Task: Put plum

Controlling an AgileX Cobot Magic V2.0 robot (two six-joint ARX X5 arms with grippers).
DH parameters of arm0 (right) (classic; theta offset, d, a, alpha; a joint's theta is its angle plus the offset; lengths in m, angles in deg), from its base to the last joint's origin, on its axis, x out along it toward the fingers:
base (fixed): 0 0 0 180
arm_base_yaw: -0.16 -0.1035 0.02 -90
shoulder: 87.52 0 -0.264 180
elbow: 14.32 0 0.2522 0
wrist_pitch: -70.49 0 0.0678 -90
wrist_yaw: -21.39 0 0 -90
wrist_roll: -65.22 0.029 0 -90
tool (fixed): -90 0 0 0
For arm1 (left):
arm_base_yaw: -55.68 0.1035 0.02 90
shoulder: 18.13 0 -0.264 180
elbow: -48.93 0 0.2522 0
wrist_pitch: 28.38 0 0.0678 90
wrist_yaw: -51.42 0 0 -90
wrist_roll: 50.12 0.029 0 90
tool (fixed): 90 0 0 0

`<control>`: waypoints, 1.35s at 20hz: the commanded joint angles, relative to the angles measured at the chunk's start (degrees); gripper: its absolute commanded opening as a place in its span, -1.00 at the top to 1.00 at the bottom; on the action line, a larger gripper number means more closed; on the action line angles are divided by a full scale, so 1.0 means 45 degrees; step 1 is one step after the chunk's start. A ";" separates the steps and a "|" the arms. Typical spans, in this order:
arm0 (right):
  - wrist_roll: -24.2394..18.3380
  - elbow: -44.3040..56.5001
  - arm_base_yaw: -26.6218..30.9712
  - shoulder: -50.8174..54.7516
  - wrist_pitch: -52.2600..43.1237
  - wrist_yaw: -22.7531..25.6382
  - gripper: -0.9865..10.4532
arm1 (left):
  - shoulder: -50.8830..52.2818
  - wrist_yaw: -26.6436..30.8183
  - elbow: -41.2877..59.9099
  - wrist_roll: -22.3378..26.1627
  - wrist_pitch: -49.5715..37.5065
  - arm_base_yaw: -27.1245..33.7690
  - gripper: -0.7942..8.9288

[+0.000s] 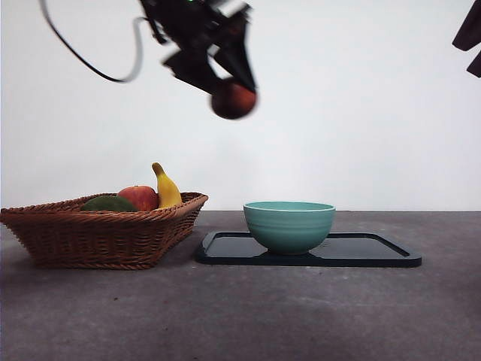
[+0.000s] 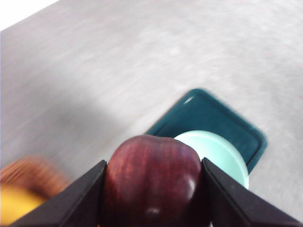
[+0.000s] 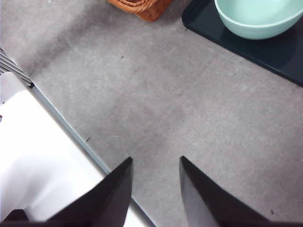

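1. We see the desk [image 1: 316, 316], grey, carrying everything.
2. Wicker basket [image 1: 98, 237] holds a banana [image 1: 166, 188], apple [image 1: 139, 198] and green fruit [image 1: 109, 204].
3. Black tray [image 1: 376, 252] sits just beside the basket, teal bowl [image 1: 289, 226] on it.
4. Left claw [image 2: 154, 189] grips the plum [image 2: 154, 182] high over the tray's basket-side end.
5. Right claw [image 3: 155, 189] waits, jaws narrowly apart, holding nothing.

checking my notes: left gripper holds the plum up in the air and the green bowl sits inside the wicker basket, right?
Not quite. The left gripper does hold the plum in the air, but the green bowl sits on the black tray, beside the wicker basket, as the front view shows.
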 commanded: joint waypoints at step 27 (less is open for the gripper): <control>-0.0447 -0.0029 -0.0063 -0.0053 -0.0384 0.0039 0.55 | 0.3691 -0.0155 1.0234 -0.0126 -0.4017 0.3405 0.70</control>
